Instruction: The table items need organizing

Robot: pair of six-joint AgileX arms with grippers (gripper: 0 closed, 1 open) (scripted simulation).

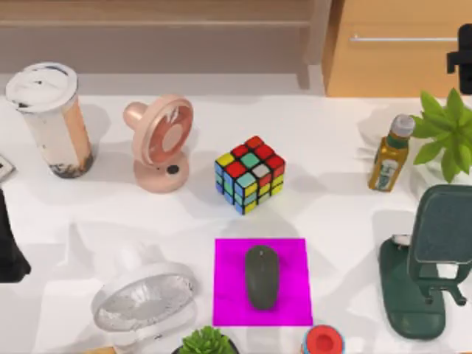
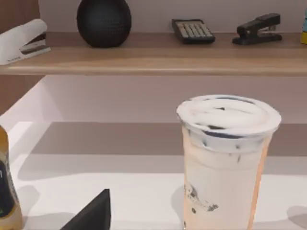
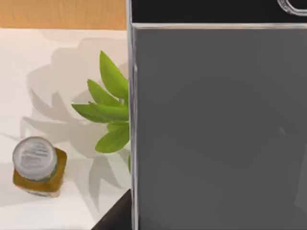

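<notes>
In the top view, the dark green phone stand is standing nearest the camera at the table's right, with nothing on its cradle. The mouse is lying on the magenta mat in the front middle, with the puzzle cube behind it. The cup is standing upright at the back left beside the pink fan. The left arm is sitting at the left edge; whether its fingers are apart or together cannot be told.

In the left wrist view, the cup is rising close ahead below a wooden shelf.

In the right wrist view, the smartphone is looming large beside a green plant and a capped bottle.
</notes>
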